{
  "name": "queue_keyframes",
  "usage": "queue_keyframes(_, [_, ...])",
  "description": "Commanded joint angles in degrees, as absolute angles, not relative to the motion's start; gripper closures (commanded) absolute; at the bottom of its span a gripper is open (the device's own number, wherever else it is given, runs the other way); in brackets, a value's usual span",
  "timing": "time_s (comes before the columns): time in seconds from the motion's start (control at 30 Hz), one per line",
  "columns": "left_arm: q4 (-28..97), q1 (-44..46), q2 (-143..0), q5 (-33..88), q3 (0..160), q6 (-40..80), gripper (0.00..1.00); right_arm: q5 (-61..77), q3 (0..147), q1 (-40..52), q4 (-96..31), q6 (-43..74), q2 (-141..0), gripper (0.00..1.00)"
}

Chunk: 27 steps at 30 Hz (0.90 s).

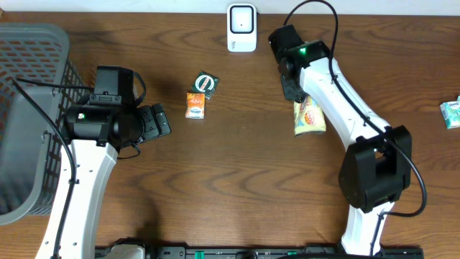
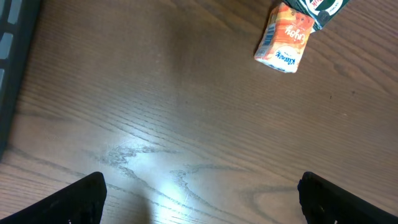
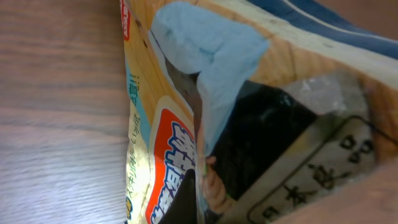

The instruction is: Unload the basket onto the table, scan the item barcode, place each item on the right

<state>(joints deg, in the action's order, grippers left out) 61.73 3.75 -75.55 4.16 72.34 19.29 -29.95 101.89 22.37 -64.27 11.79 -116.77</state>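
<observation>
the right gripper (image 1: 293,88) is clenched on one end of the snack bag (image 1: 310,116), close to the scanner (image 1: 241,27) at the table's (image 1: 237,165) far edge. the left gripper (image 1: 157,121) hangs wide apart, near an orange packet (image 1: 195,105).

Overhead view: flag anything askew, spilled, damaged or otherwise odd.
Nothing is spilled or visibly damaged. Two things stand out: the green packet lies tilted, overlapping a corner of the orange packet mid-table, and the snack bag looks bunched where the right gripper pinches it.
</observation>
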Motion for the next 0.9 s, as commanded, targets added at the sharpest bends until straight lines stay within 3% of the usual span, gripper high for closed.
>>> queue_keyframes(0.0, [62.0,3.4,-75.5,4.0,72.4,19.2,0.02,-39.4,102.7,23.7,-64.3,12.8,-115.4,0.99])
queue_keyframes(0.7, [62.0,3.4,-75.5,4.0,72.4,19.2,0.02,-41.3,90.1,24.7,-57.4,6.8,-115.4,0.99])
queue_keyframes(0.87, [62.0,3.4,-75.5,4.0,72.4,19.2,0.02,-33.5,90.1,27.3,-55.4,6.8,-115.4,0.81])
